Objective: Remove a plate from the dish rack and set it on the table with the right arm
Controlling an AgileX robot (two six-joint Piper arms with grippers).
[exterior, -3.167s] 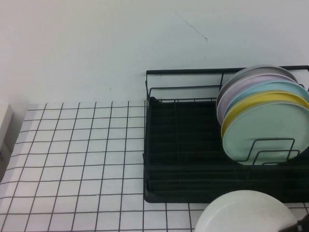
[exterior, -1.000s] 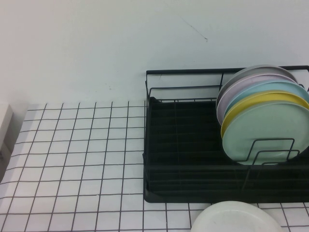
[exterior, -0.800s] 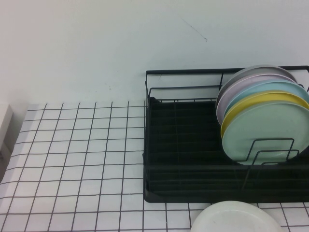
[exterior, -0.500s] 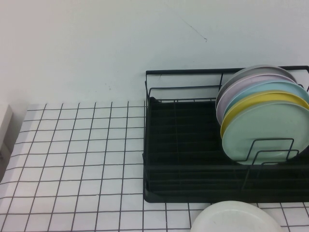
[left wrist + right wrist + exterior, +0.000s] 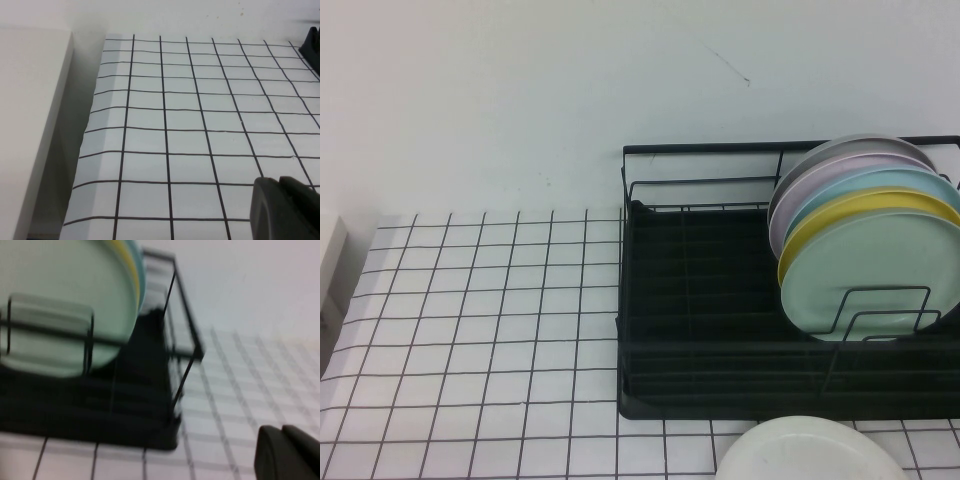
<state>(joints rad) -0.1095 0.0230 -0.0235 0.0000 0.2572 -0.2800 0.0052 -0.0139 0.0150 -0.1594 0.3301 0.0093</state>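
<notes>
The round off-white plate lies flat on the white gridded surface at the black wire dish rack's six o'clock, apparently released; the left end effector and right end effector carry nothing, their opening unclear.

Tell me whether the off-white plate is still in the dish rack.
No: the off-white plate lies on the table, in front of the dish rack.
</notes>
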